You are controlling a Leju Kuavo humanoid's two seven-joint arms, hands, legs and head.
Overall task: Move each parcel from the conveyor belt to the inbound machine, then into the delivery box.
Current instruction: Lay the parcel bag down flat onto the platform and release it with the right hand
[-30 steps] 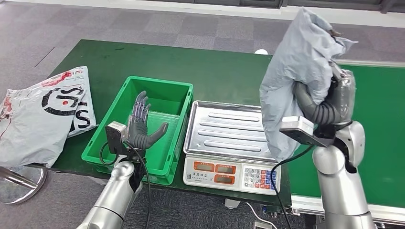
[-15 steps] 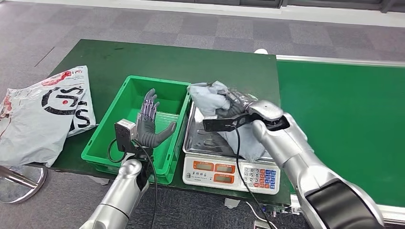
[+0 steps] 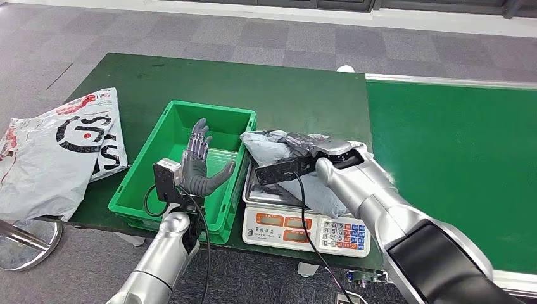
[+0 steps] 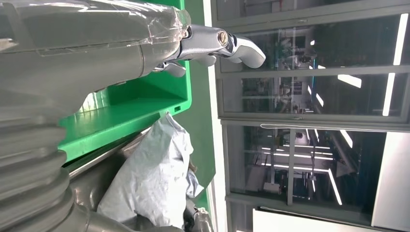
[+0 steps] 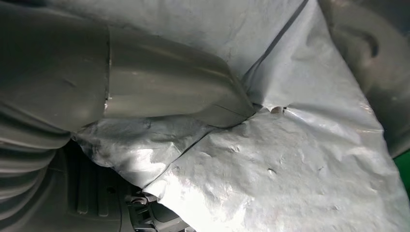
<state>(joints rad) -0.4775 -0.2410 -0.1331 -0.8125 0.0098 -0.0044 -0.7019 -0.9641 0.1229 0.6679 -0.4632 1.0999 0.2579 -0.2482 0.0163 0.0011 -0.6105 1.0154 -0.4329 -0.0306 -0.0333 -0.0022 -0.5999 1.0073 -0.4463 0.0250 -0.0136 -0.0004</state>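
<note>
Green-topped table: grey poly-bag parcel (image 3: 278, 147) lies on the scale's steel tray (image 3: 269, 187), draped over its edge toward the green crate (image 3: 158, 166). Right hand (image 3: 303, 144) grips it; left hand (image 3: 199, 166) is empty, fingers spread (above crate). Risk: the overhang skews the weight reading or slides off on release.

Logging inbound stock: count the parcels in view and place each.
2. A grey parcel on the scale tray, held by the right hand; a printed white parcel at the table's left edge.

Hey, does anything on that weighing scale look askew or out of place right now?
Yes. The grey parcel lies crumpled and off-centre on the scale's steel tray, one end spilling over the tray edge toward the green bin, with the right hand gripping it.
</note>
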